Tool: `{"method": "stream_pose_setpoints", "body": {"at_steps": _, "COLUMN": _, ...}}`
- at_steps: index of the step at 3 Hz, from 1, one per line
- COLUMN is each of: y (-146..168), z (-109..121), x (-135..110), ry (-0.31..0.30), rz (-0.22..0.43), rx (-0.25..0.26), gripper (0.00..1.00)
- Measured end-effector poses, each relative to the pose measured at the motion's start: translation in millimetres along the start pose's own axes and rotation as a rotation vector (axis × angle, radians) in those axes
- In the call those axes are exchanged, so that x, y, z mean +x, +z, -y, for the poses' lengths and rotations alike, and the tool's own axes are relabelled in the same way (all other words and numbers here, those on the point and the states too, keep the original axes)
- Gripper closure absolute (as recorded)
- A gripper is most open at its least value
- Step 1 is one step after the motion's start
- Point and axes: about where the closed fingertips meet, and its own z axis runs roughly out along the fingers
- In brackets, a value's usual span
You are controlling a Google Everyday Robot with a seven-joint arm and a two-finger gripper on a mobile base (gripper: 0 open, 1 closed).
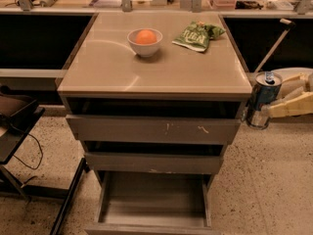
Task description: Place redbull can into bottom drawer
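Note:
The redbull can (261, 100), blue and silver with a silver top, hangs upright in the air just off the right edge of the counter, at about the height of the counter top. My gripper (274, 103) comes in from the right edge and is shut on the can, its cream fingers (288, 106) clamped on the can's right side. The bottom drawer (152, 200) is pulled open at the bottom of the view, a shallow grey tray with a bare floor, well below and to the left of the can.
A white bowl (145, 42) holding an orange and a green snack bag (197, 35) sit at the back of the counter top (146, 72). The two upper drawers (151, 129) stick out slightly. A black stand (14, 126) is at the left, on speckled floor.

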Motion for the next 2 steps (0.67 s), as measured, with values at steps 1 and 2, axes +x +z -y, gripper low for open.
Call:
{"method": "stream_pose_setpoints", "body": {"at_steps": 1, "y": 0, "z": 0, "x": 0, "ry": 0.0, "rz": 0.0, "rx": 0.0, "gripper": 1.0}}
{"method": "stream_pose_setpoints", "body": {"at_steps": 2, "y": 14, "z": -12, "x": 15, "ry": 0.007, "rz": 0.016, "rx": 0.013, "gripper": 1.0}}
